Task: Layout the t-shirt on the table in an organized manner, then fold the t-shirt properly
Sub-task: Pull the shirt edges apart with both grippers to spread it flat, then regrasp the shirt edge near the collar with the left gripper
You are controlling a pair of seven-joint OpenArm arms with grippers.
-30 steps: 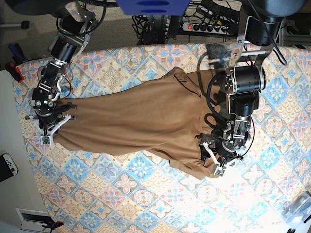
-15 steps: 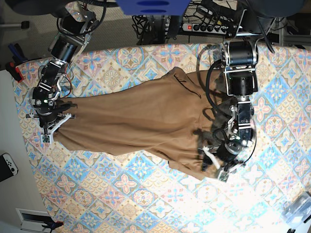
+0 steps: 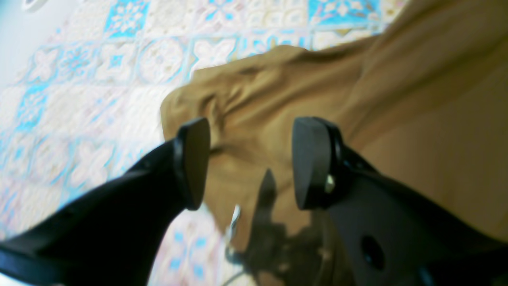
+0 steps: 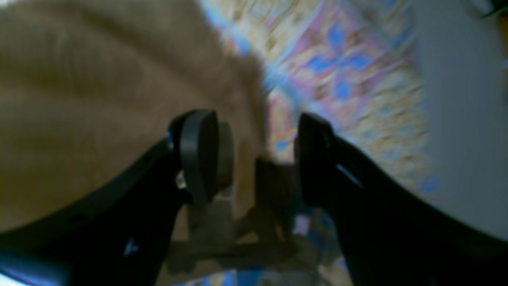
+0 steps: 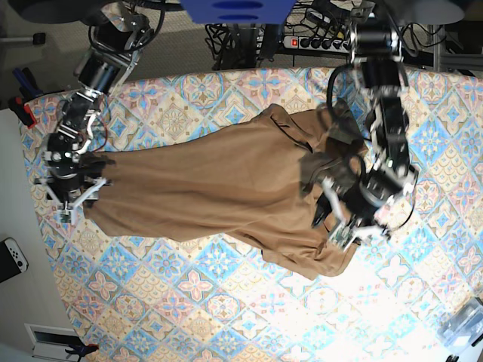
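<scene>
I'm seeing both sets of fingers, left (image 3: 250,167) and right (image 4: 258,157), now released, with the left lifting off the t-shirt (image 5: 219,188); layout is nearly finished.

A grey carpeted floor (image 5: 53,30) runs along the top from ten to twelve o'clock. A black power strip (image 5: 321,42) with a red switch lies at one o'clock among tangled cables (image 5: 234,41). At nine o'clock, a pale surface (image 5: 15,226) holds a white game controller (image 5: 11,259). Bright light washes the five o'clock area.
</scene>
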